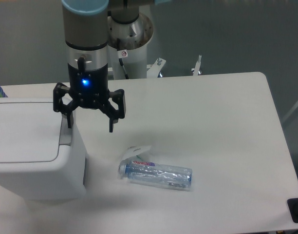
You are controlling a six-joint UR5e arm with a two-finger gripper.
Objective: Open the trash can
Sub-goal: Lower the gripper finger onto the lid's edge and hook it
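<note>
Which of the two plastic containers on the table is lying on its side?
The clear water bottle, lying flat near the front of the table. The white trash can stands upright at the left, its lid shut, beside the open gripper.

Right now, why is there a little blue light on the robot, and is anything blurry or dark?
In the fixed camera view, a blue indicator light glows above the open end effector; why it is on cannot be told. The picture is soft and grainy overall. The water bottle shows small glints, and the trash can casts a faint shadow on the table.
</note>
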